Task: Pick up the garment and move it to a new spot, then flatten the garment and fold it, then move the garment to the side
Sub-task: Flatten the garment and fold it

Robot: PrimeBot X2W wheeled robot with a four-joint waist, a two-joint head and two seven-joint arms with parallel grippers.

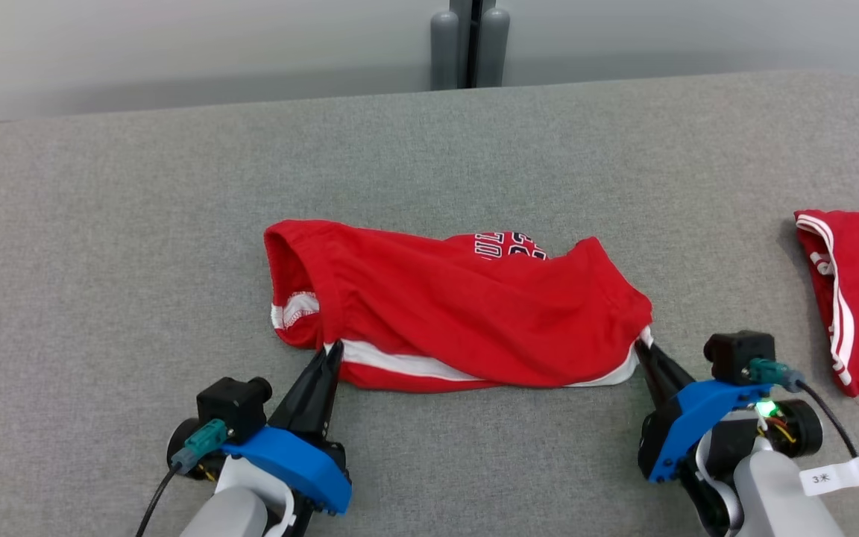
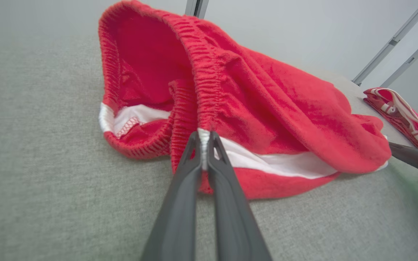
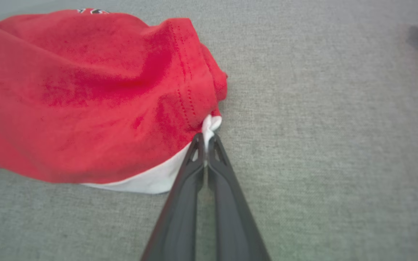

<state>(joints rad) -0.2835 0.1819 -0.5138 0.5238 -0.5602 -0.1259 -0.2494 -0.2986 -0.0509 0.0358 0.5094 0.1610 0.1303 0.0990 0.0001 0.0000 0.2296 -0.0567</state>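
Red garment (image 1: 467, 313), rumpled, white-striped along the near edge

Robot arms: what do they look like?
The left gripper and right gripper have long dark pointed fingers, blue plastic brackets, black box cameras with teal plugs and black cables, on pale grey arms. The right has a green light and white tag.

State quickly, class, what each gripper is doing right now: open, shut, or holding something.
Left gripper: shut on the red garment, at its white stripe.
Right gripper: shut on the red garment, at its white edge.
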